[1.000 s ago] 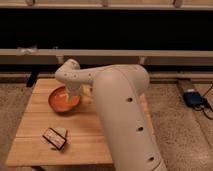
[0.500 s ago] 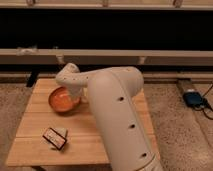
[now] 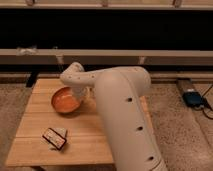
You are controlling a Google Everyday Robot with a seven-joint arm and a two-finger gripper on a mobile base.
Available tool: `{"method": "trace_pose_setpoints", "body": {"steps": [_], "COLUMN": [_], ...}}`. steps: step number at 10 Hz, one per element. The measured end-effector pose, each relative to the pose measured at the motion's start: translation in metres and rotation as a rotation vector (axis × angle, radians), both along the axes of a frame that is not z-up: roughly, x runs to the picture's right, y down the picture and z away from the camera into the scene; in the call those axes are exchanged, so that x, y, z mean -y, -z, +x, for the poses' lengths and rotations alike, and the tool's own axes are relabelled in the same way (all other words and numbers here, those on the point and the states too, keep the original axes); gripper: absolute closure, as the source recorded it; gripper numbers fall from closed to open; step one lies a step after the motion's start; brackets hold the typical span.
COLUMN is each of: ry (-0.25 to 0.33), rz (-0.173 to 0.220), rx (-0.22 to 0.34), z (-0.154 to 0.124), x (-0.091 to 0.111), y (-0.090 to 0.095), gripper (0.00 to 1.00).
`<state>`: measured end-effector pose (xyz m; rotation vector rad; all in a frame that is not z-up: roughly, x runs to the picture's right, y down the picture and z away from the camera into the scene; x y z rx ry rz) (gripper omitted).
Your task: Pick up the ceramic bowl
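Note:
The ceramic bowl, round, glossy and orange, is at the back left of the wooden table, and its inside faces the camera. My gripper is at the bowl's right rim, at the end of the big white arm that reaches in from the lower right. The gripper is blurred but visible below the wrist. I cannot tell whether the bowl rests on the table or is held just above it.
A small dark and white packet lies at the table's front left. A long ledge runs behind the table. A blue object with cables lies on the speckled floor at the right.
The arm has swung a little over the table and the bowl has shifted slightly with the gripper at its rim. The packet has not moved.

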<state>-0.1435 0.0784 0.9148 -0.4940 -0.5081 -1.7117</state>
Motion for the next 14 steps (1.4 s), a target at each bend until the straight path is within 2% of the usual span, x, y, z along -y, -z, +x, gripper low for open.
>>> {"method": "trace_pose_setpoints", "body": {"steps": [5,8,9,14], "ry": [-0.009,-0.092,-0.121,-0.175], "rz": [-0.020,-0.053,-0.058,-0.050], "rx": [0.031,0.137,0.176,0.286], "z": [0.002,0.006,0.008,0.004], "x": [-0.001,0.001,0.008,0.038], "y": [0.020,0.027,0.028,0.036], "gripper": [1.00,1.00,1.00,1.00]}}
